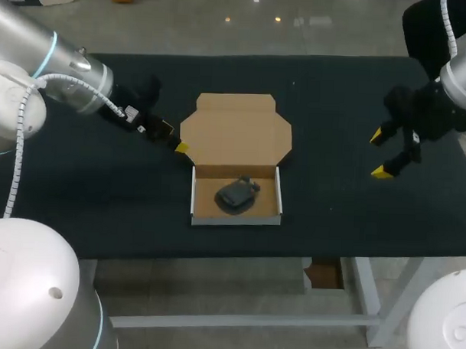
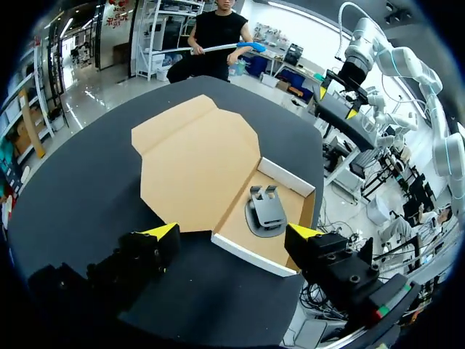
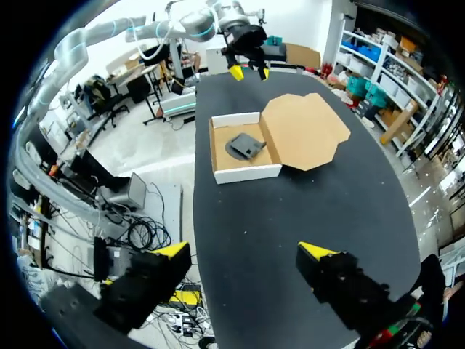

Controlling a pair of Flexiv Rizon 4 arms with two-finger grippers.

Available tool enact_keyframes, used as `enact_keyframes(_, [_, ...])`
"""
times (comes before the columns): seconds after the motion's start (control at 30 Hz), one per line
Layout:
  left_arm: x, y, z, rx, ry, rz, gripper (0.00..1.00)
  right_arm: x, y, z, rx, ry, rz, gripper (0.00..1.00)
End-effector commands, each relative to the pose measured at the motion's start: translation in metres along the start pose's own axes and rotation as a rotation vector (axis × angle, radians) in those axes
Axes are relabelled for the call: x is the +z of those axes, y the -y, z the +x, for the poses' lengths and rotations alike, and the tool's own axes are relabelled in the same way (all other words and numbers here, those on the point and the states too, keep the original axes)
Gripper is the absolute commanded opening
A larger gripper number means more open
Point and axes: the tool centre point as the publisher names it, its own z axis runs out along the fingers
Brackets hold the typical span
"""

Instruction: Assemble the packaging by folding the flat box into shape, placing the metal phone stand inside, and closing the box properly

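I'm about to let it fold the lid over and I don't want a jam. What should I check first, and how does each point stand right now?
1. Phone stand inside the tray: ok, it lies wholly within the walls.
2. Tray walls upright: ok, the front and side walls stand.
3. Lid free to fold: ok, it lies open and flat behind the tray, with nothing on it.
4. Left gripper at the lid: open, at the lid's left edge near the fold; contact cannot tell.
5. Right gripper clear: ok, open, well off to the tray's right.
6. Stand lower than the walls: cannot tell.
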Motion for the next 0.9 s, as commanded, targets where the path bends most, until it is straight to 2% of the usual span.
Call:
enact_keyframes(0.03, [0.001, -0.006, -0.023, 0.018, -0.03, 0.033, 1.0, -0.006, -0.013, -0.014, -0.029, -0.108, 0.016, 1.0])
enact_keyframes(0.37, [0.01, -0.009, -0.063, 0.015, -0.023, 0.065, 1.0, -0.01, -0.037, -0.032, -0.108, -0.164, 0.081, 1.0])
enact_keyframes(0.7, [0.027, -0.003, -0.095, 0.008, -0.09, 0.098, 1.0, -0.015, -0.059, -0.047, -0.17, -0.203, 0.146, 1.0])
enact_keyframes(0.9, [0.039, 0.001, -0.108, -0.009, -0.165, 0.129, 1.0, -0.017, -0.072, -0.054, -0.199, -0.22, 0.185, 1.0])
